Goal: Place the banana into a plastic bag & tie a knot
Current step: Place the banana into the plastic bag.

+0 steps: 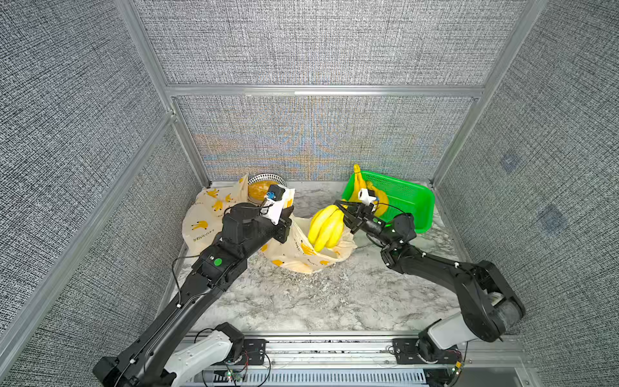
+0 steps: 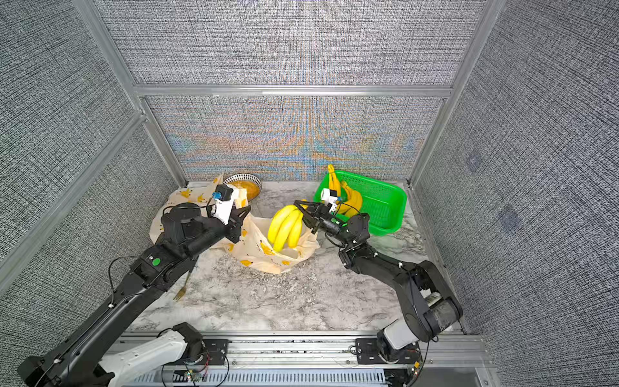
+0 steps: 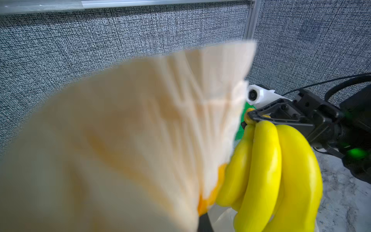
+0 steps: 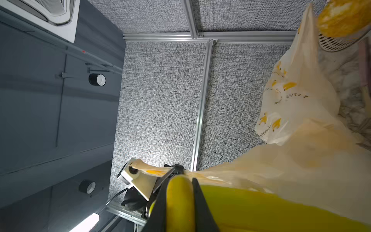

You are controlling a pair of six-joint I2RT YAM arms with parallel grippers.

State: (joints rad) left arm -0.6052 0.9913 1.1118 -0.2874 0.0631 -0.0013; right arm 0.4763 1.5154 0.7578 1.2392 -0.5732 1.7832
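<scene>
Right tool gripping banana by stem, hanging below, left tool pinching bag

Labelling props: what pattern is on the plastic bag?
Cream plastic bag printed with yellow bananas; clearest in a top view.

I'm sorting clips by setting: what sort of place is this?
Probably a robot test cell: grey fabric panels in metal framing enclose a marble-look table, and two robot arms stand on a rail.
</scene>
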